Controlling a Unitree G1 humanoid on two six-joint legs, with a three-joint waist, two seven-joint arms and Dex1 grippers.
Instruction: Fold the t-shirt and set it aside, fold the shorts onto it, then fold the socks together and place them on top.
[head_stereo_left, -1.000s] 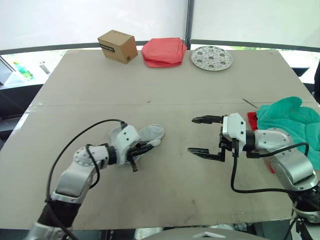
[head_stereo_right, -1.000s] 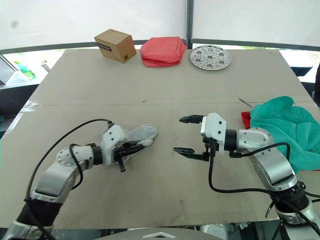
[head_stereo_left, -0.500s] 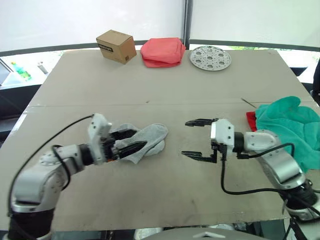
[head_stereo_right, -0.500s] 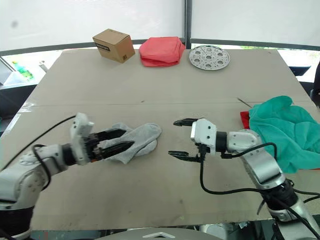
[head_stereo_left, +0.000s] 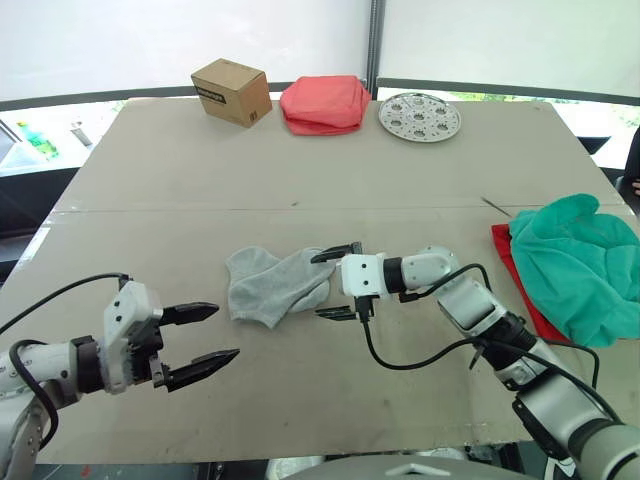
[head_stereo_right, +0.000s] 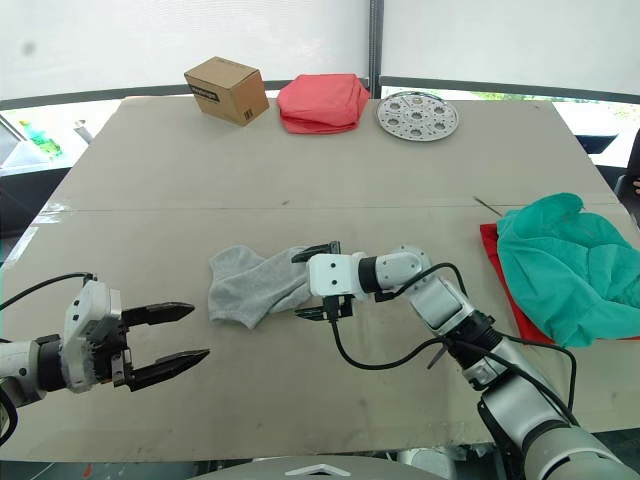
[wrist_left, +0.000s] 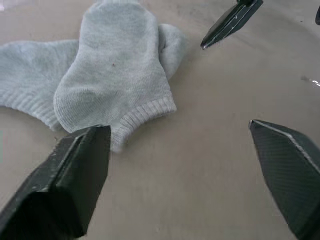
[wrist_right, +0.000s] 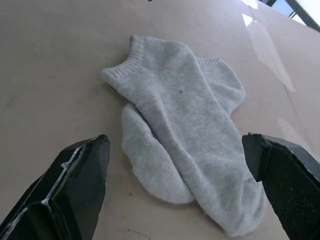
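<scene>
Bright, even daylight from the blown-out windows beyond the table (head_stereo_left: 150, 170); shadows soft and faint. Wrist views clearly show the near fingers.

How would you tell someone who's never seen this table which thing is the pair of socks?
Start at the big tan table and look to the middle of its near half, between the two robot arms. There the socks lie flat, one partly over the other, just ahead of the right gripper and its open fingers. They are small and pale grey, unlike the teal shorts at the right edge and the red folded cloth at the back.
</scene>
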